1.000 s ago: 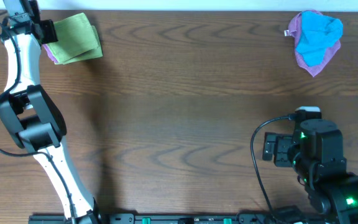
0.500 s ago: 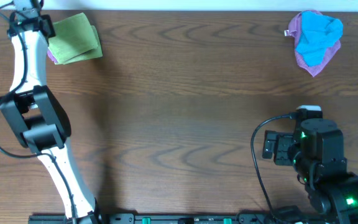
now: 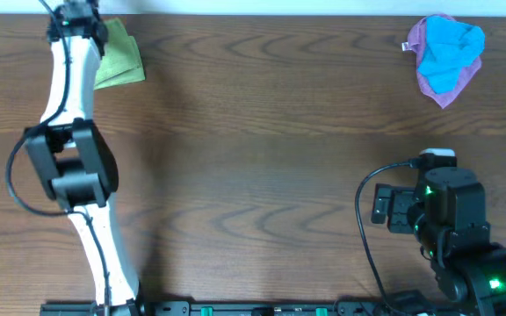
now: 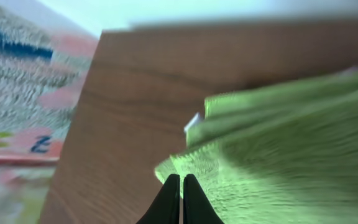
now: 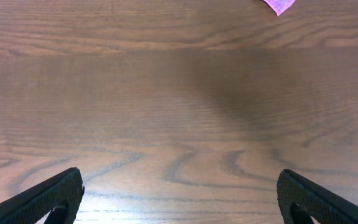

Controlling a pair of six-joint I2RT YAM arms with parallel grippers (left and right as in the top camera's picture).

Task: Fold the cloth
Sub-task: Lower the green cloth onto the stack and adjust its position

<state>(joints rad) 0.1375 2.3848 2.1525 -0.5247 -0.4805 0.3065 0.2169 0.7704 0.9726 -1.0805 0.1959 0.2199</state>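
- The cloth (image 4: 278, 143), a lime-green towel, lies at the far left corner of the worktop (image 3: 262, 158). It is folded in layers rather than spread flat, and its small white label (image 4: 193, 122) shows at one edge.
- My left claw (image 4: 181, 186) reaches out to that corner with its jaws together, tips in the air well above the cloth. The wrist view is blurred, but I see no fabric pinched between them.
- My right claw (image 5: 179, 186) hangs with jaws wide apart over bare wood by the near right edge, holding nothing.
- A blue cloth (image 3: 451, 44) sits on a purple cloth (image 3: 437, 90) at the far right corner, well apart from my work.
- I judge this to be a late step: moving my shut claw over the cloth, with the folding already done.
- The next move calls for bringing my shut claw down on the folded cloth, which stays in the corner. If the corner slips free, I should open up and pinch deeper.
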